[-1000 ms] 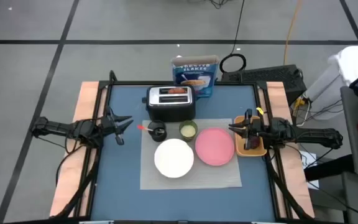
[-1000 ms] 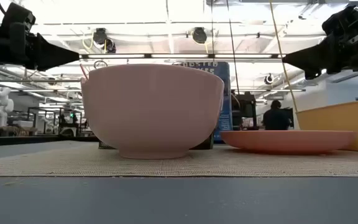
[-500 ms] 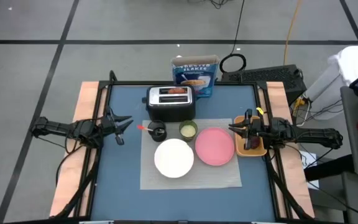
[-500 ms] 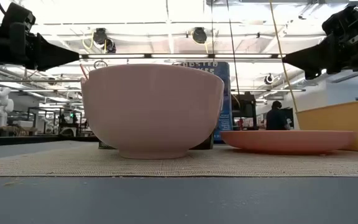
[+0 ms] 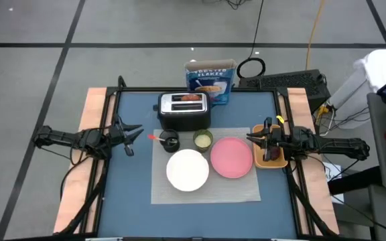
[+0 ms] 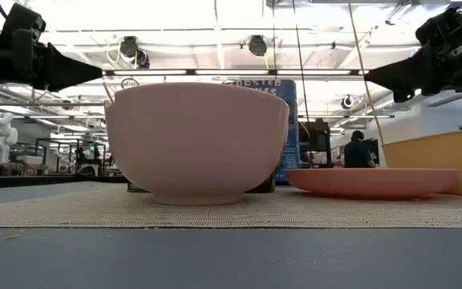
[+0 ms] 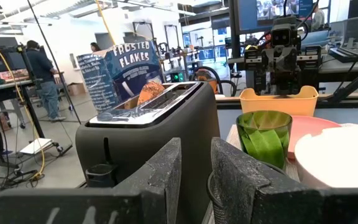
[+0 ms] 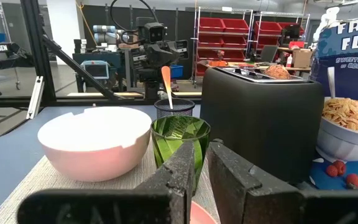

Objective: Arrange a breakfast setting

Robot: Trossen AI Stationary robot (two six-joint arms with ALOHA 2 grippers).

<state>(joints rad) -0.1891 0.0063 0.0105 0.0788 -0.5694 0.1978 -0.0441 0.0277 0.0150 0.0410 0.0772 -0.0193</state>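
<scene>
hovering at the counter's [image 5: 133, 181] left edge, the left hand [image 5: 130, 132], slightly parted and empty, points at the black cup [image 5: 171, 142] with the red-handled spoon [image 5: 154, 138], nearest it. the bowl [image 5: 187, 169] and plate [image 5: 231, 157] sit on the mat [image 5: 206, 191]. the right hand [image 5: 254, 138], clenched and empty, hangs over the orange tray [image 5: 271, 158], mostly hidden under that arm.

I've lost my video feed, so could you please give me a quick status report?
Left end effector and right end effector empty, off the mat's sides. Bowl, plate, both cups on mat. Nothing obstructing.
</scene>
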